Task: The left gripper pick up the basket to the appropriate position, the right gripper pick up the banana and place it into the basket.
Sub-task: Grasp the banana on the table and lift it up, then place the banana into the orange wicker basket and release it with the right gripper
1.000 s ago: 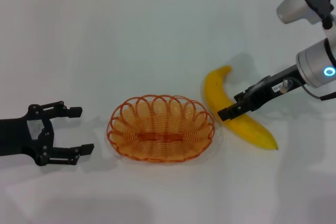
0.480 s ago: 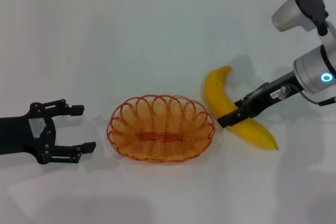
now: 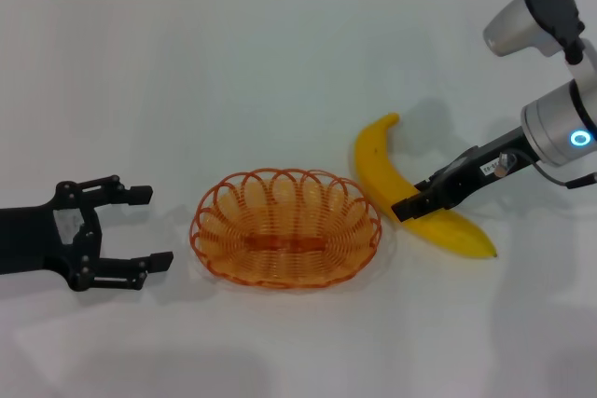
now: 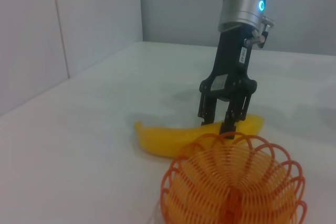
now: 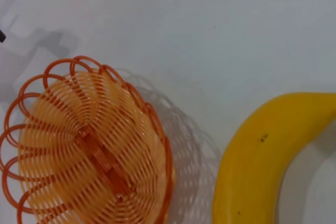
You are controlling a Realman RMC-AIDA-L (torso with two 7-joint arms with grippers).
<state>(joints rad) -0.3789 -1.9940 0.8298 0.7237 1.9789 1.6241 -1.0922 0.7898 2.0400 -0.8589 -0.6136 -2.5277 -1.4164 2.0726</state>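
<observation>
The orange wire basket (image 3: 285,227) stands on the white table, also in the left wrist view (image 4: 233,187) and the right wrist view (image 5: 84,145). My left gripper (image 3: 149,227) is open and empty, low over the table just left of the basket, not touching it. The yellow banana (image 3: 373,160) lies right of the basket, close to its rim; it shows in both wrist views (image 4: 163,137) (image 5: 257,156). My right gripper (image 3: 407,209) (image 4: 220,124) comes in from the right, its fingers astride the banana's middle and closing on it. The banana rests on the table.
The white table (image 3: 280,62) runs back to a pale wall. Bare tabletop lies behind and in front of the basket. My right arm's grey-white links (image 3: 560,118) hang over the table's right side.
My right gripper has lowered onto the banana. The banana's upper end has swung slightly left toward the basket. My left gripper has crept a little right.
</observation>
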